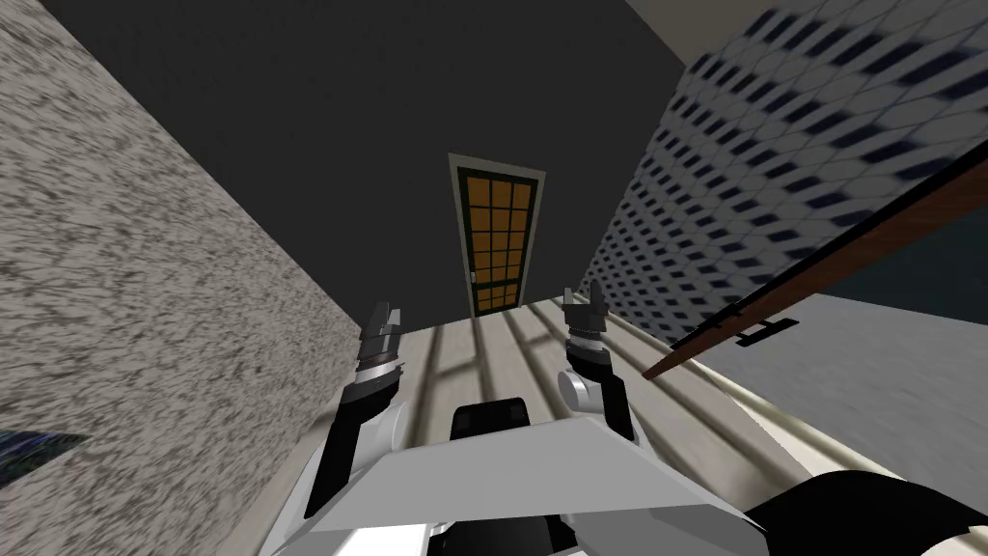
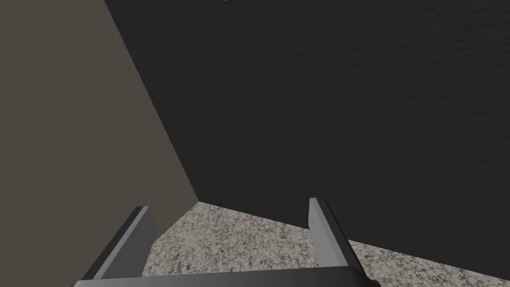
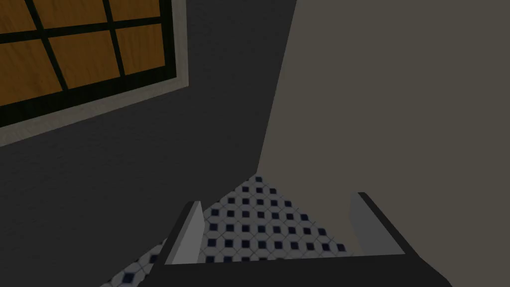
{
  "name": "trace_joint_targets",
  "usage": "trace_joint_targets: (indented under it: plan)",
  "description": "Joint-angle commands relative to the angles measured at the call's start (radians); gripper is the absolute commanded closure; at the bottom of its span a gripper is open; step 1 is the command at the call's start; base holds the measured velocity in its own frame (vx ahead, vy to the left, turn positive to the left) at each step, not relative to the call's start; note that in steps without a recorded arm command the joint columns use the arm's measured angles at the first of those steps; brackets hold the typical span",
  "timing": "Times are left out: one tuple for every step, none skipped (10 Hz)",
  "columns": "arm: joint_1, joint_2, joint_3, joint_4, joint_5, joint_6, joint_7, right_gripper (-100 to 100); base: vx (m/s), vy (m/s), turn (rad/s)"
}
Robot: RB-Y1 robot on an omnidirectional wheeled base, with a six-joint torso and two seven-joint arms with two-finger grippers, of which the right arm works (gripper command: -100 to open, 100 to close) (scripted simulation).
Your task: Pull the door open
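Note:
At the far end of a corridor stands a door (image 1: 497, 239) with orange panes in a dark grid and a pale frame, set in a dark wall. A small handle (image 1: 474, 279) sits low on its left edge. The door is well beyond both hands. My left gripper (image 1: 385, 316) is raised ahead of me on the left, and its wrist view shows the left gripper (image 2: 229, 219) open and empty. My right gripper (image 1: 585, 293) is up on the right; the right gripper (image 3: 276, 219) is open and empty, with a corner of the door (image 3: 84, 50) far beyond it.
A speckled wall (image 1: 145, 290) runs along the left and a wall with a dark diamond pattern (image 1: 772, 145) along the right. A door leaf with a brown edge (image 1: 820, 261) juts in from the right, close by. The striped floor (image 1: 502, 338) leads to the far door.

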Motion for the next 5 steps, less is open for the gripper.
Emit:
trace_joint_targets:
  plan:
    - [-0.007, -0.012, -0.002, 0.03, -0.018, -0.008, -0.024, -100, 0.046, -0.011, 0.166]
    - [-0.012, -0.019, -0.003, 0.052, -0.03, -0.015, -0.042, -100, 0.119, 0.014, 0.204]
    - [-0.017, -0.027, -0.004, 0.074, -0.043, -0.021, -0.059, -100, 0.143, 0.032, 0.136]
    - [-0.024, -0.036, -0.005, 0.103, -0.06, -0.029, -0.083, -100, 0.128, 0.025, 0.19]
    - [-0.027, -0.04, -0.006, 0.119, -0.069, -0.033, -0.096, -100, 0.116, 0.02, 0.145]
